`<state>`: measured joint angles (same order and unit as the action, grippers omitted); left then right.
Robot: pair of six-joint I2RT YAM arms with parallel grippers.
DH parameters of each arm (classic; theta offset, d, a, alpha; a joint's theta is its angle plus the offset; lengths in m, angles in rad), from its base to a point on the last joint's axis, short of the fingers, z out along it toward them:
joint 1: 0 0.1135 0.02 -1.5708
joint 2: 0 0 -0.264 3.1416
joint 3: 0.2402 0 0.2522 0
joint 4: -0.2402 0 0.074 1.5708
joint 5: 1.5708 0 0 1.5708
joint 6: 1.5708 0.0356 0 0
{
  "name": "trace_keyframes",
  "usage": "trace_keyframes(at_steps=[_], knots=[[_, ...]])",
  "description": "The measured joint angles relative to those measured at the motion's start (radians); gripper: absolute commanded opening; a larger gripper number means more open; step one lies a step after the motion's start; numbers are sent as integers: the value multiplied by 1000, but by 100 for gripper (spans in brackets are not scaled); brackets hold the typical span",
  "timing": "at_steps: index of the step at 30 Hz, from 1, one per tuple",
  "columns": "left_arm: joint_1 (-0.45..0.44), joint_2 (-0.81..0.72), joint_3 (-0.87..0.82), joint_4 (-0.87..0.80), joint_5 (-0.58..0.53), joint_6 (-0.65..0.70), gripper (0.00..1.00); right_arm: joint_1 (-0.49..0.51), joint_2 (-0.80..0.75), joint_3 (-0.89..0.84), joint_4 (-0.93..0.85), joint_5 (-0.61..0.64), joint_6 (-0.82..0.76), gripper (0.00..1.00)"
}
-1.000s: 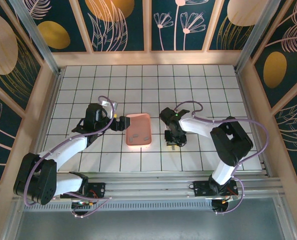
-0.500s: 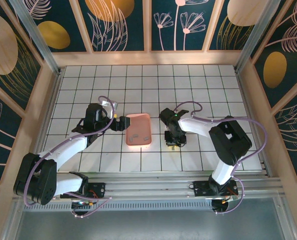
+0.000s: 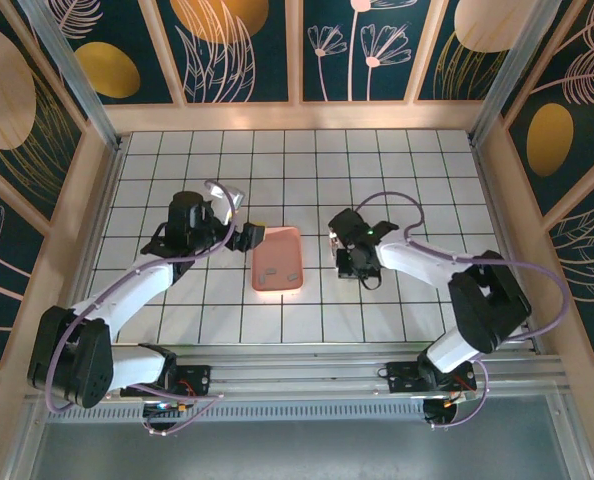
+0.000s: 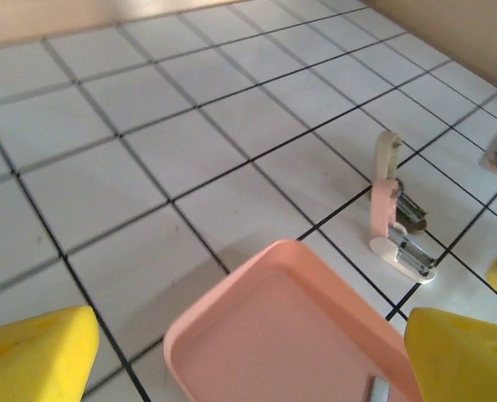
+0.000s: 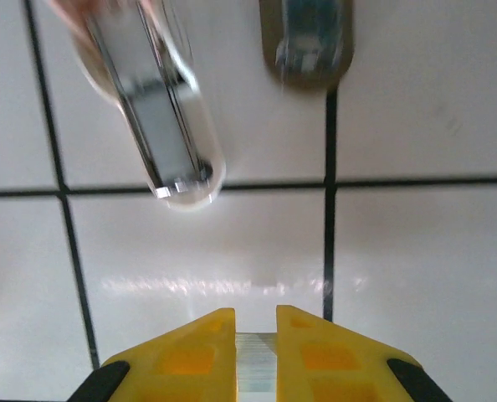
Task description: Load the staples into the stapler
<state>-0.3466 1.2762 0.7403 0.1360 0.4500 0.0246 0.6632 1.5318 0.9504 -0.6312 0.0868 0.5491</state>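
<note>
One stapler (image 4: 386, 201) hinged open, lid upright, base flat | left fingers (image 4: 31, 352) spread | right fingers (image 5: 190, 352) pinching staples (image 5: 255, 356)

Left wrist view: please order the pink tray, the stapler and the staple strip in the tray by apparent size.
1. pink tray: largest, and also nearest the camera.
2. stapler: standing open, farther away.
3. staple strip: smallest, though the bottom edge cuts it off.

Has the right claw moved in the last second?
Yes. In the top view, the right claw has shifted slightly up the image.
</note>
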Motion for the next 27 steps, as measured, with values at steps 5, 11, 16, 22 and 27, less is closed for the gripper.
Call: trace_keyframes(at_steps=[5,11,16,22,27], knots=[[0,77,83,-5,89,115,94,-74,-55,-1,90,45,-118,15],[0,161,92,10,173,167,99,-156,-60,-31,214,48,-274,15],[0,178,92,17,177,185,99,-190,-55,-31,277,37,-354,15],[0,203,106,35,169,200,99,-188,-13,-31,323,-8,-369,15],[0,224,114,40,169,204,99,-177,5,-31,343,-26,-367,15]])
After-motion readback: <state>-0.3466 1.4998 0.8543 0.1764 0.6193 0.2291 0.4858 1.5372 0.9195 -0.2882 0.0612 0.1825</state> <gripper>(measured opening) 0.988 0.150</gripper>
